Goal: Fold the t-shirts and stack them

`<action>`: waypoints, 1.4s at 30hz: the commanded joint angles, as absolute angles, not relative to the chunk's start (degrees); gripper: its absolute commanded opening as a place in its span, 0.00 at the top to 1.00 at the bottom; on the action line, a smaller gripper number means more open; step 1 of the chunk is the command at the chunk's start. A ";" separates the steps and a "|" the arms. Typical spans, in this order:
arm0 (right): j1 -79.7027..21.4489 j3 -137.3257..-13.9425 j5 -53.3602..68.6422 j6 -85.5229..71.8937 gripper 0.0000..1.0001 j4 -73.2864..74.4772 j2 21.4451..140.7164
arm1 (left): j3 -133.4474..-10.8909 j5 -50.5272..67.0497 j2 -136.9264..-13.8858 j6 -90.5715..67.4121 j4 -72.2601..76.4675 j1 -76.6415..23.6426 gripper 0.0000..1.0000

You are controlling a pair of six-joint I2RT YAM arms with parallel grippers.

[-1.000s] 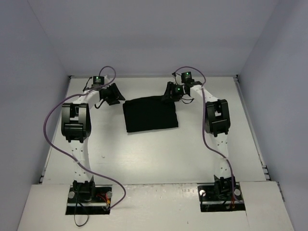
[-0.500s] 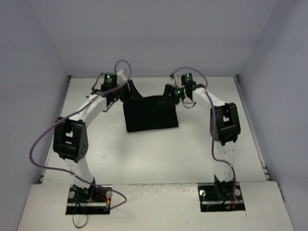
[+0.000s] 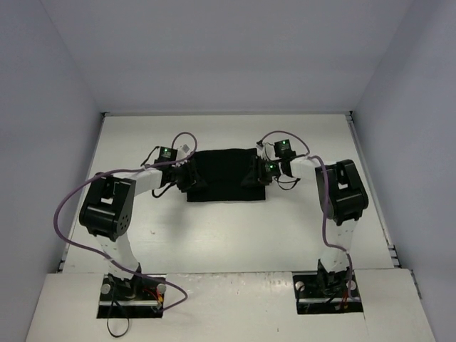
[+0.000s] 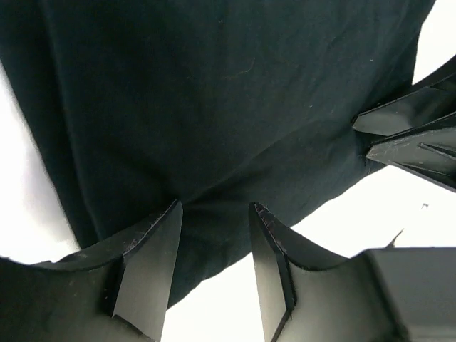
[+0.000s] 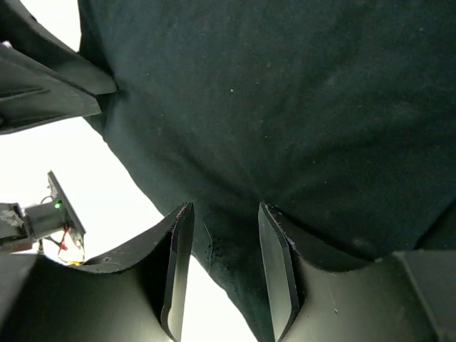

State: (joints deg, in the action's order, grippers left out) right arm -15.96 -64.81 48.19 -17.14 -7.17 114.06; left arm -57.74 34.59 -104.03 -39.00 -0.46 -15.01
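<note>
Left gripper (image 3: 191,177) and right gripper (image 3: 255,177) are each part open over an opposite edge of a black t-shirt (image 3: 224,174), folded into a wide rectangle at the middle of the white surface (image 3: 235,235), between the two arms.

Seen from the left wrist, the left gripper (image 4: 214,206) has its fingers apart over the black t-shirt (image 4: 214,92), with creases in the cloth running toward them. The right gripper (image 4: 362,135) is part open over the shirt's opposite edge at the right of that view, and white surface (image 4: 370,206) shows beneath the shirt's edge.

From the right wrist the scene mirrors itself: the right gripper (image 5: 224,206) is part open over the dark cloth (image 5: 285,92) while the left gripper (image 5: 107,100) is over the shirt's other side at the upper left.

Green lights (image 3: 164,151) glow on both wrists beside the shirt, and purple cables (image 3: 71,199) loop along each arm outward from it. The shirt lies on the surface.
</note>
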 commanded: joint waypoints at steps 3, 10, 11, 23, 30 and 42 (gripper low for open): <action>-16.00 -57.96 33.10 -18.37 0.59 -3.10 99.81 | -57.90 27.61 -92.45 -33.90 -12.05 -15.07 0.59; -16.11 -68.28 14.21 -15.86 0.45 9.83 79.31 | -76.63 12.71 -76.13 -24.67 -35.52 -13.92 0.53; -16.02 -70.03 11.34 -15.14 0.42 12.59 77.29 | -78.80 10.46 -74.59 -23.85 -38.17 -13.49 0.52; -15.38 -77.24 -20.16 -8.77 0.00 20.57 50.24 | -94.21 -16.24 -54.64 -12.05 -55.71 -9.17 0.26; -15.47 -76.58 -24.52 -4.95 0.00 20.70 43.14 | -94.06 -22.63 -49.86 -12.86 -56.82 -13.32 0.23; -15.40 -77.96 -25.65 -1.16 0.00 20.77 42.30 | -88.24 -27.31 -44.03 -15.97 -56.65 -17.80 0.16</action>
